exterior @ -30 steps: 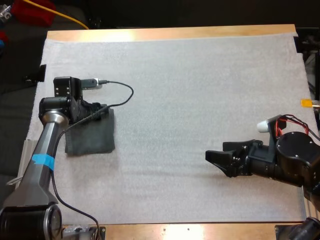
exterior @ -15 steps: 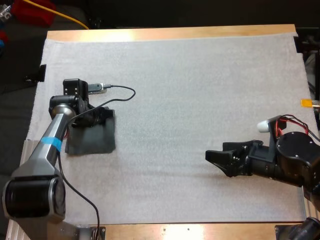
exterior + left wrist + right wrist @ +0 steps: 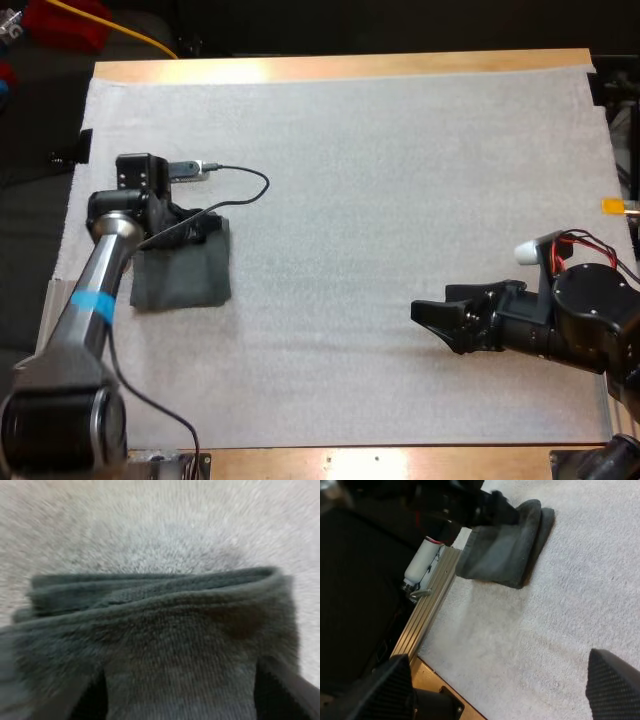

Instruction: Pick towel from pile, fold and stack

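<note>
A dark grey-green folded towel lies flat at the left side of the white mat. My left gripper hovers above the towel's far edge. In the left wrist view its fingers stand wide apart, with the layered towel filling the space between them and its folded edge just ahead. My right gripper hovers open over bare mat at the right, well away from the towel. The right wrist view looks across the mat at the towel, with the left gripper above its raised far end.
The mat's left border and the table's metal rail run close beside the towel. The wooden table edge borders the mat at the far side. Bare mat stretches between the two arms.
The left arm swung a little sideways and back, while its gripper stayed above the towel's far edge. The towel and the right arm have not moved.
</note>
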`<state>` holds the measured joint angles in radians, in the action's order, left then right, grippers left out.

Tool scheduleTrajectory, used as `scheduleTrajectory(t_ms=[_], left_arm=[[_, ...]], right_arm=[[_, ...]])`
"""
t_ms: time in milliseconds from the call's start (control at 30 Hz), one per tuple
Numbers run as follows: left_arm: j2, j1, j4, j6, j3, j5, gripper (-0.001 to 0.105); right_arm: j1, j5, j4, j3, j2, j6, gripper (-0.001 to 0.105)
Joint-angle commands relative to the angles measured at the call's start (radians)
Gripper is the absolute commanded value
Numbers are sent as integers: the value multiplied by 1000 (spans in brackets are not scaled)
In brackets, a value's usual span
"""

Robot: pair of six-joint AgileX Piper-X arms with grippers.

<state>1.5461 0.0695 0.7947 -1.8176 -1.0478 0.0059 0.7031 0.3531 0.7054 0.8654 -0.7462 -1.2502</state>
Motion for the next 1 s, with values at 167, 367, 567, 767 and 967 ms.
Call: scheduleTrajectory(t_ms=[167,367,567,767,967], left_arm=[[-117,-1,182,16,0,-8,60],[-123,-1,277,22,44,-31,60],[-123,-1,186,22,171,6,60],[-103,-1,146,20,206,13,60],[-118,-1,193,20,146,13,60]], right_arm=[[1,10,-14,6,4,-4,70],[1,30,-14,6,4,-4,70],[1,51,-14,6,4,-3,70],[1,55,-14,6,4,-3,70],[1,55,-14,6,4,-3,70]])
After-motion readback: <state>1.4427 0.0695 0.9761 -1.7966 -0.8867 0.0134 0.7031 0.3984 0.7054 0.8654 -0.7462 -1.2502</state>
